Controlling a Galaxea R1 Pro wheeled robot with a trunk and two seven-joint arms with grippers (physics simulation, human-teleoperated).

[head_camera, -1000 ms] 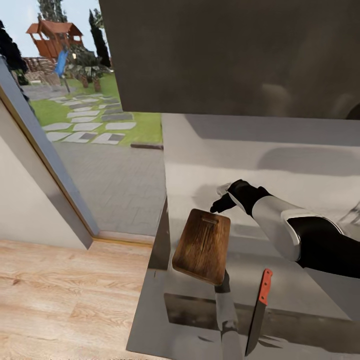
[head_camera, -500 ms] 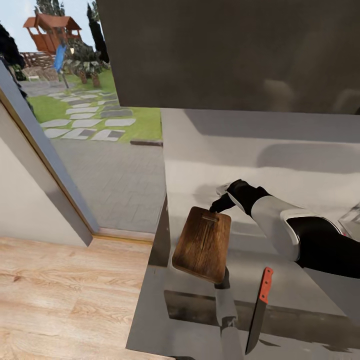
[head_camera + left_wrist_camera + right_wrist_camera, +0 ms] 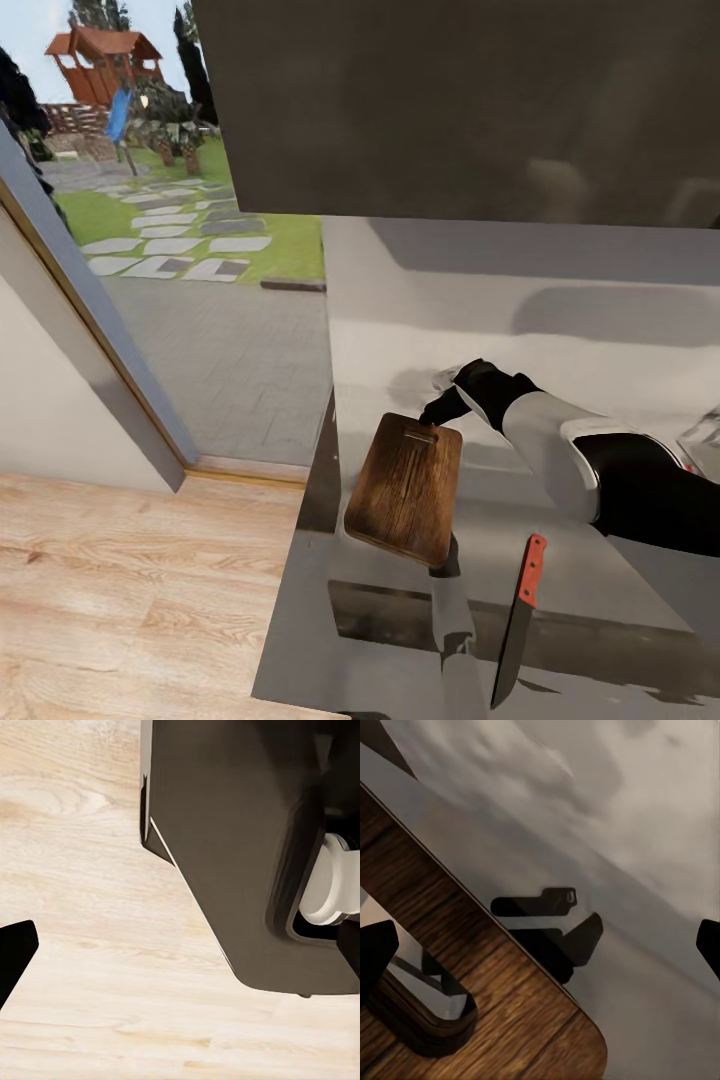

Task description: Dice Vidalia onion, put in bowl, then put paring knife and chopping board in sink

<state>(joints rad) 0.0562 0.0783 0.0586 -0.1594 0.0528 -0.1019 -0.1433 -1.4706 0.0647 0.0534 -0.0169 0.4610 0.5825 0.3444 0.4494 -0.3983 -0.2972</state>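
Nothing has shifted since half a second ago: right gripper (image 3: 447, 396), fingers seemingly apart, hovers just above the slot end of the chopping board (image 3: 406, 489), which runs lengthwise toward lower centre.

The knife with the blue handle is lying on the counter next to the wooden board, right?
Not quite. The paring knife has an orange-red handle, not a blue one; the head view shows it. The rest holds: it lies on the countertop beside the chopping board.
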